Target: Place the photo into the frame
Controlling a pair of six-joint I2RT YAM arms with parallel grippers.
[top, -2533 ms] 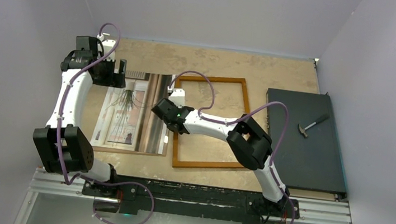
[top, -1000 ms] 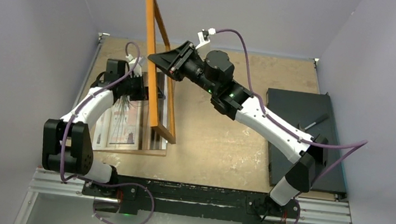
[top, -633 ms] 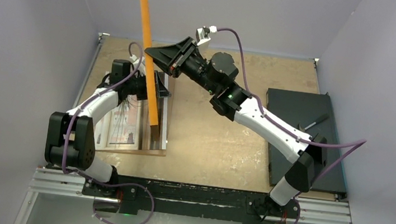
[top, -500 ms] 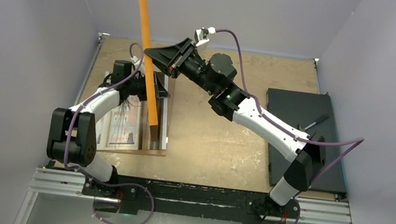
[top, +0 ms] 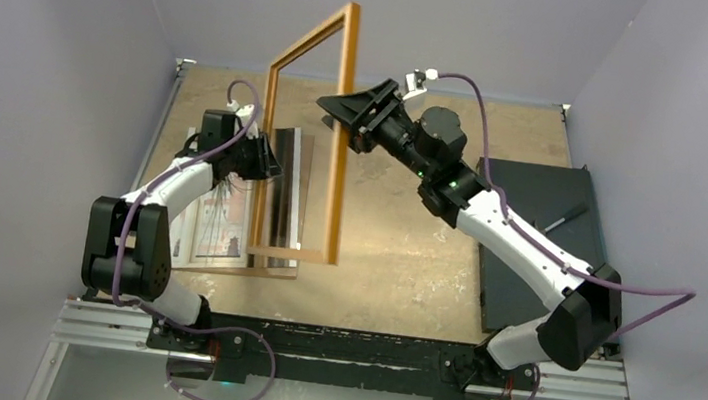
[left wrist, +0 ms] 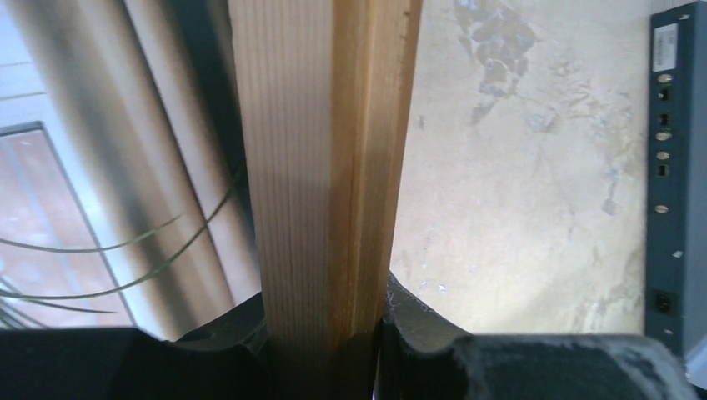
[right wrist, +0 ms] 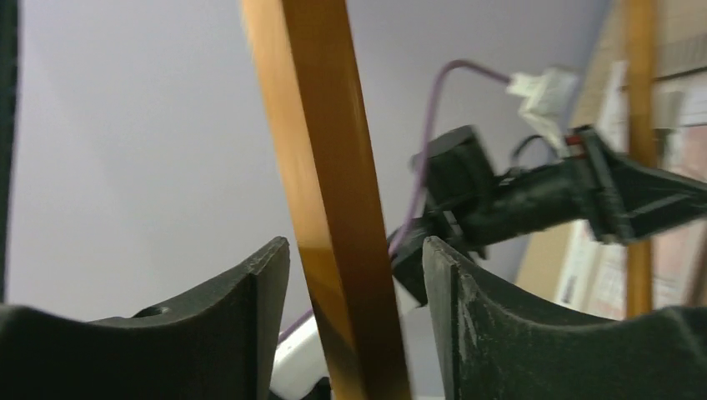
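Holding the frame [top: 334,203] upright, your L gripper [top: 263,160] is clamped on one rail; your R gripper [top: 333,108] straddles opp. rail, jaws apart; photo [top: 220,217] lies flat beneath.

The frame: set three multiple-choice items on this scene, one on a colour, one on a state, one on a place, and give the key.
1. What colour is the frame?
A. white
B. orange-brown
C. black

2. How do the left arm's fingers stand?
A. open, clear of the frame
B. shut on nothing
C. clamped on a frame rail

3. Where does the hammer lie?
A. on the black slab
B. inside the frame
C. between the left arm's fingers

Key:
1 B, since its rails are orange-brown wood.
2 C, since the left wrist view shows both fingers pressed against the rail.
3 A, since the top view shows it on the slab at the right.
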